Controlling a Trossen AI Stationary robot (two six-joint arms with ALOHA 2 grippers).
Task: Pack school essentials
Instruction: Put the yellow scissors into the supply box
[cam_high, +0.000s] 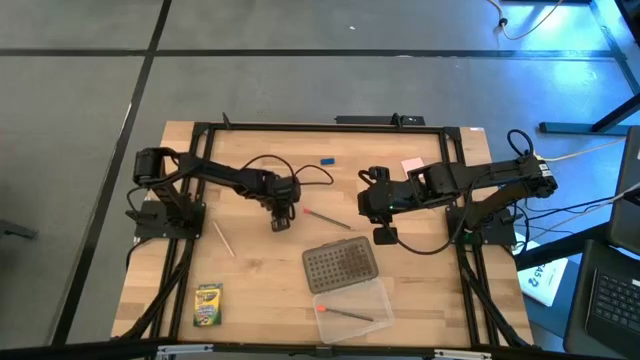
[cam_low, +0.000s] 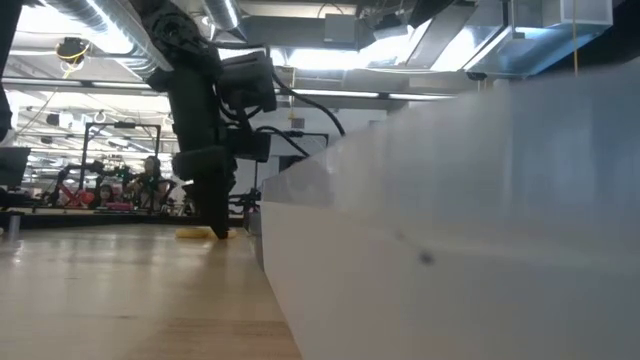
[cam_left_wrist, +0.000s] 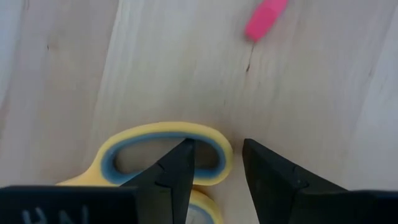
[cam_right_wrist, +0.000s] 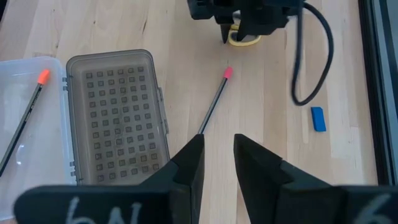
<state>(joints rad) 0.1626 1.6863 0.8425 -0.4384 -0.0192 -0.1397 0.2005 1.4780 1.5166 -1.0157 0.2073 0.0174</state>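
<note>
Left gripper (cam_left_wrist: 214, 171) is straddling the yellow-handled scissors' (cam_left_wrist: 158, 158) loop rim mid-table, jaws narrowly parted, and may be gripping too thin an edge so it pivots or slips; right gripper (cam_right_wrist: 217, 162) is idling narrow and empty nearby.

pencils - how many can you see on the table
3: a pale pencil near the left arm's base, a dark pencil with a pink end mid-table, and an orange-tipped pencil inside the open clear case.
</note>
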